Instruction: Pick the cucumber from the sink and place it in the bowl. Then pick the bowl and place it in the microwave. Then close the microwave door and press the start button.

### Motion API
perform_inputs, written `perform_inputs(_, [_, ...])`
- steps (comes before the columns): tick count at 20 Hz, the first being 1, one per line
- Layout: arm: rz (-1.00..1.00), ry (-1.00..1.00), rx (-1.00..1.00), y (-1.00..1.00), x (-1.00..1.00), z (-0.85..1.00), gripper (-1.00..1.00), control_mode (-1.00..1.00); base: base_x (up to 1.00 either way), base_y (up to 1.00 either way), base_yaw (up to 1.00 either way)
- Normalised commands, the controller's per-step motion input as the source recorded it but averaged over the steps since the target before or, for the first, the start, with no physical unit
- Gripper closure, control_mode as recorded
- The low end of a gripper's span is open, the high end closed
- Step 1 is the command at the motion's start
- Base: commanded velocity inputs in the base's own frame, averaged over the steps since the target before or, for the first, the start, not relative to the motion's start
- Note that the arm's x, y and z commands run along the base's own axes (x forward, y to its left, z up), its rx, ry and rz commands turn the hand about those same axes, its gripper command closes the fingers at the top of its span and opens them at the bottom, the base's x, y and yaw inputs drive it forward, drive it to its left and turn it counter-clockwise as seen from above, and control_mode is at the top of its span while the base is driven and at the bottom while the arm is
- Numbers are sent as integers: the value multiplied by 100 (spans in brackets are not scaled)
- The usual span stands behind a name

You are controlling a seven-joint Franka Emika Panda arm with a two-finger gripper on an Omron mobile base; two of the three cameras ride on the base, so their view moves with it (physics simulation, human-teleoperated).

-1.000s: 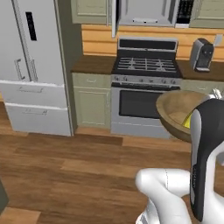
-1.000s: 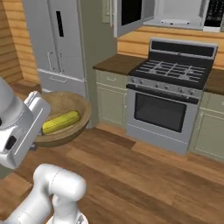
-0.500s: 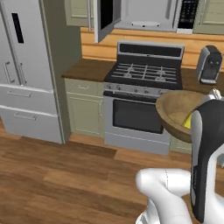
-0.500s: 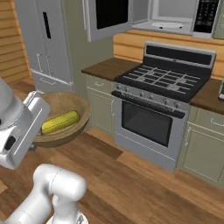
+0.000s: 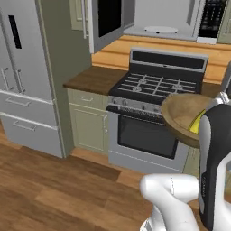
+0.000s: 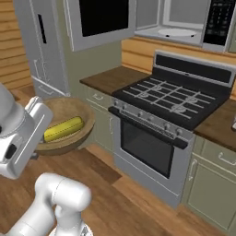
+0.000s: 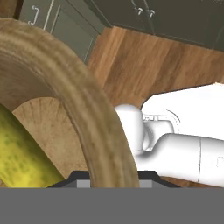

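**Reporter:** Before the stove (image 5: pixel 155 113), left base view: what is the arm carrying?

**Photographer:** The bowl (image 5: pixel 182 116), at about 3 o'clock of the frame, with a sliver of the cucumber (image 5: pixel 197 122) showing inside it against the arm. Up at 12 o'clock the microwave (image 5: pixel 167 18) stands with the microwave door (image 5: pixel 107 20) swung wide and its white turntable (image 5: pixel 160 30) bare, which I judge is why the bowl rides high and level: it is headed for that cavity.

**Reporter:** And from the right base view?

**Photographer:** Here the bowl (image 6: pixel 67 124) sits at 9 o'clock, the cucumber (image 6: pixel 63 128) lying flat across its bottom. The hand is in plain view, at the bowl's left rim. The counter (image 6: pixel 113 78) runs between the fridge (image 6: pixel 39 41) and the stove.

**Reporter:** The hand view?

**Photographer:** The rim of the bowl (image 7: pixel 83 113) rises in a curve from 6 o'clock, where the fingertips would be, with the cucumber (image 7: pixel 22 153) at 8 o'clock inside. I read the hand as clamped on that rim, one finger inside and one outside, though the fingers themselves are covered. Below is the wooden floor (image 7: pixel 144 57).
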Motion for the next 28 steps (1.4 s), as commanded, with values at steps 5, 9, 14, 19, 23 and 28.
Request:
perform_inputs(5, [0, 0, 0, 0, 0, 0, 100, 100, 87, -70, 15])
perform_inputs(9, [0, 0, 0, 0, 0, 0, 100, 100, 76, -62, 17])
perform_inputs(14, [0, 0, 0, 0, 0, 0, 100, 100, 70, -9, 4])
perform_inputs(19, [0, 0, 0, 0, 0, 0, 100, 100, 79, 0, 0])
perform_inputs(23, [0, 0, 0, 0, 0, 0, 100, 100, 85, 0, 0])
perform_inputs(28, [0, 0, 0, 0, 0, 0, 100, 100, 63, 7, 0])
